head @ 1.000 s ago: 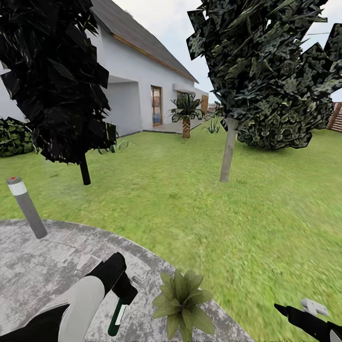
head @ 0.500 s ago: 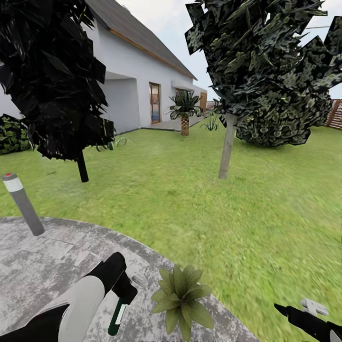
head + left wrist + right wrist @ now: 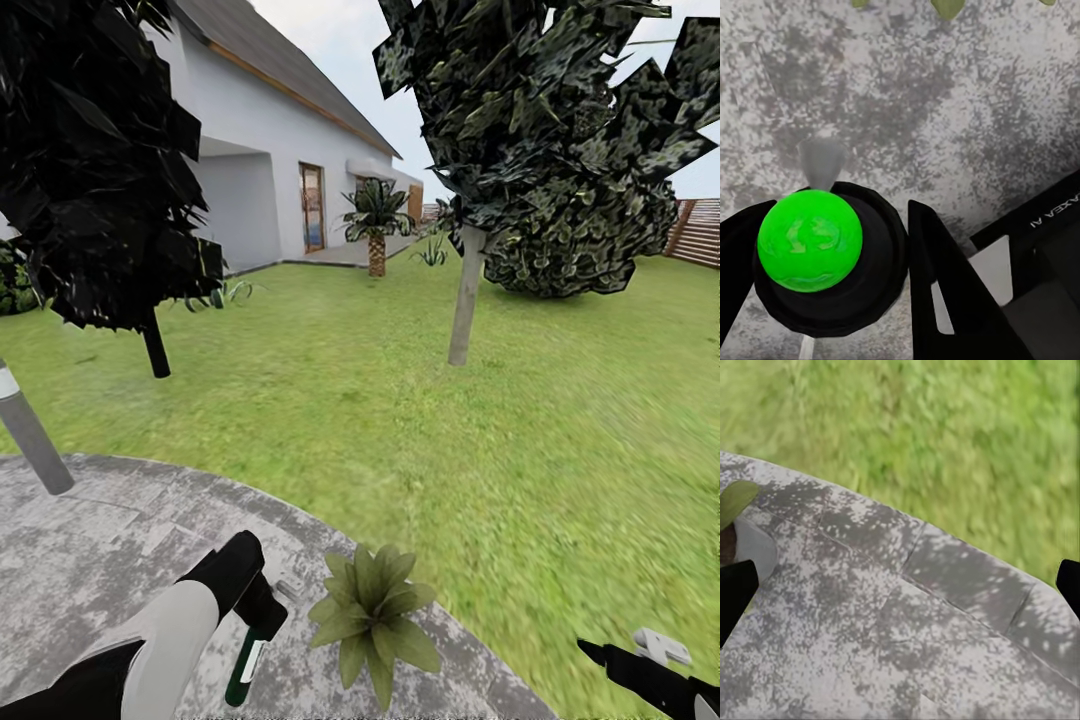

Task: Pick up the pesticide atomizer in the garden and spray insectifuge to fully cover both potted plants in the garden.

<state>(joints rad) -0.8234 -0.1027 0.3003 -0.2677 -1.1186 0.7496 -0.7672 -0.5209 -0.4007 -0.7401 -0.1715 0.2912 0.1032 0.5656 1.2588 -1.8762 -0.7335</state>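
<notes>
Gripping the pesticide atomizer (image 3: 246, 662) around its slim, rigid, probably light and slippery body, the left tool (image 3: 262, 612) holds it over grey paving (image 3: 90, 560) beside a potted plant (image 3: 372, 612); the right tool's (image 3: 600, 655) state I cannot tell.

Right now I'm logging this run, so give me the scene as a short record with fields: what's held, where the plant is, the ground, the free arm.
held: atomizer, dark green bottle hanging below the left gripper, jaws closed around its black top
atomizer top: bright green ball between the jaws
plant: potted plant, on the paving edge just right of the atomizer
ground: grey paving underfoot, lawn beyond
right gripper: over the lawn edge, open, holding nothing
post: grey post standing at the paving's far-left rim
</notes>
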